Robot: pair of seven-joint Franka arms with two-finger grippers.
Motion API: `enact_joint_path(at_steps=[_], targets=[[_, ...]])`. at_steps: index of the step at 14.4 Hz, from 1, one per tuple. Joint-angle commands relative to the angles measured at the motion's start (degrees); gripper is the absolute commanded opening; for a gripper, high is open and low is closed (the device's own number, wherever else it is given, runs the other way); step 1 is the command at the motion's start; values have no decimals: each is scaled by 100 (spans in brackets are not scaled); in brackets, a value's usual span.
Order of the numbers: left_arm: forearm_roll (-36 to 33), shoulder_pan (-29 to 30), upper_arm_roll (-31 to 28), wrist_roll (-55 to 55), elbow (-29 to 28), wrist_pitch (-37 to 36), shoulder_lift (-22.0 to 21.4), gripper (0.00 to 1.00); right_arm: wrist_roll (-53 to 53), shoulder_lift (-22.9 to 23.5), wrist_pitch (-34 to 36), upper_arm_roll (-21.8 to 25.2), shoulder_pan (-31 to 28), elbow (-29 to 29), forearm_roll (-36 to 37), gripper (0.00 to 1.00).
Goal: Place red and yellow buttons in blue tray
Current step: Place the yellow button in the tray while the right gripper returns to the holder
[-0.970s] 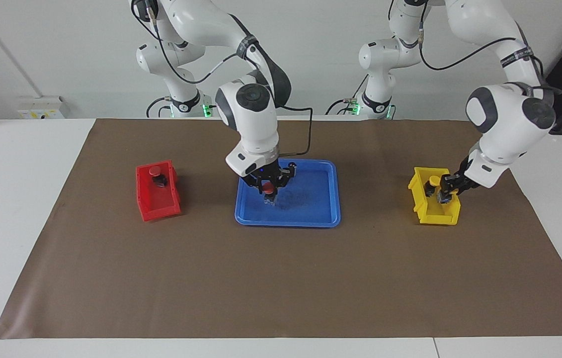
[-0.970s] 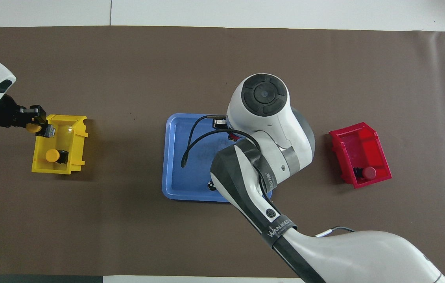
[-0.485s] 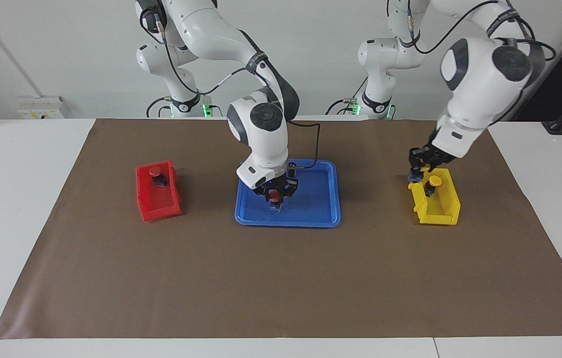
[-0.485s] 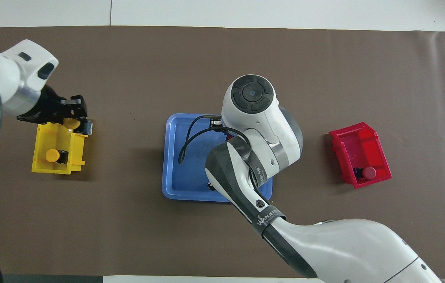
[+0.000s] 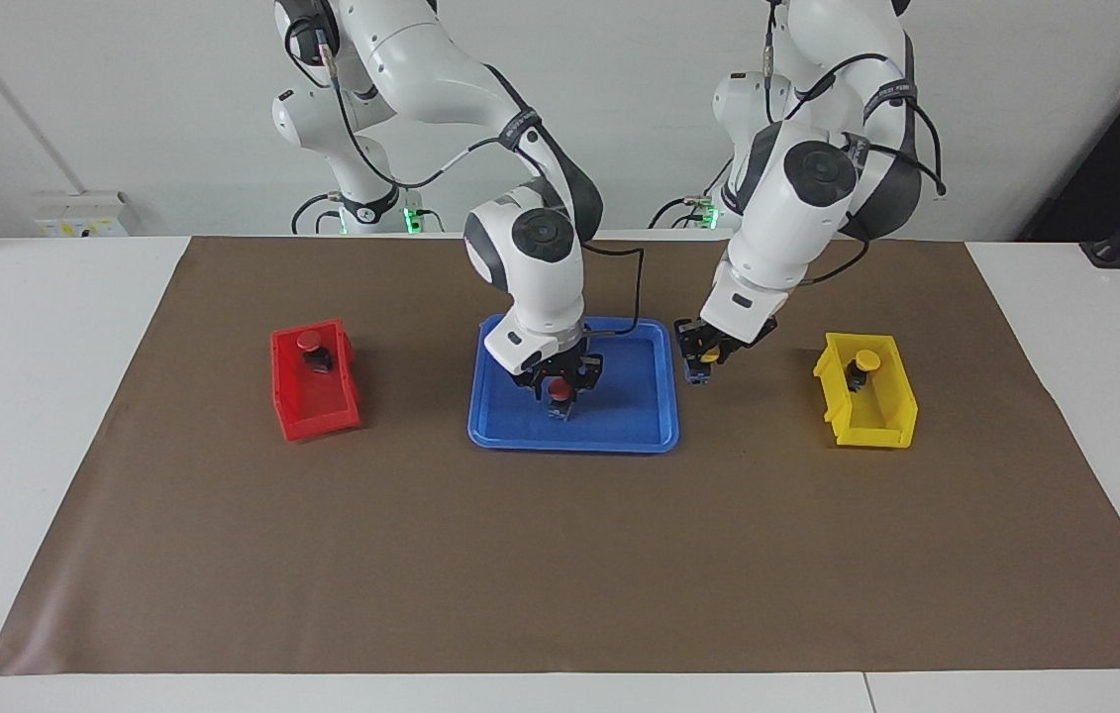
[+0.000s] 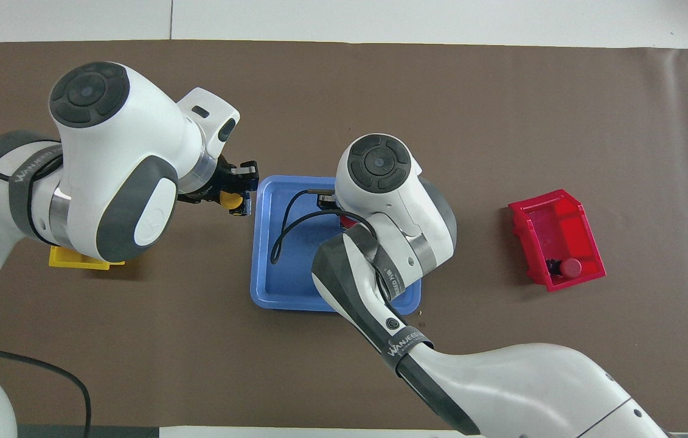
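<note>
Carrying a yellow button (image 5: pixel 709 353) pinched tight, the left gripper (image 5: pixel 701 364) hangs by the blue tray (image 5: pixel 654 432) rim and should move over it, while the right gripper (image 5: pixel 560 388) sets a red button (image 5: pixel 559 391) inside, its grip unclear.

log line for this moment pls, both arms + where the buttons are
left gripper: carrying yellow button beside blue tray | right gripper: over tray at red button | one button each in red bin, yellow bin
</note>
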State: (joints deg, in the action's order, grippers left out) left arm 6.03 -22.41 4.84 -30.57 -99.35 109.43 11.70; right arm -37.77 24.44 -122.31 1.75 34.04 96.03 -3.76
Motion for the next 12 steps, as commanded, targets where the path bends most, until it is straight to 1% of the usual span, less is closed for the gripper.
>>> enact_joint_path(at_steps=[1, 3, 6, 9, 10, 12], targets=[[205, -96, -97, -45, -75, 183, 16, 2, 259, -306, 433, 36, -317, -101, 59, 71], [346, -262, -97, -72, -75, 280, 51, 2, 1065, -692, 1013, 18, -914, -128, 121, 71], [355, -658, -106, -606, -58, 666, 384, 1, 2122, -1150, 1629, 18, -1644, 99, 113, 71], [355, -729, -97, -722, -31, 973, 622, 1, 3105, -1721, 1701, 18, -2224, 915, 113, 71], [355, -825, -106, -731, -14, 1053, 736, 1, 3701, -1845, 1736, 18, -2488, 1135, 113, 71], [356, -879, -106, -801, -40, 1325, 920, 1, 4398, -2100, 1859, 18, -2866, 1557, 113, 70]])
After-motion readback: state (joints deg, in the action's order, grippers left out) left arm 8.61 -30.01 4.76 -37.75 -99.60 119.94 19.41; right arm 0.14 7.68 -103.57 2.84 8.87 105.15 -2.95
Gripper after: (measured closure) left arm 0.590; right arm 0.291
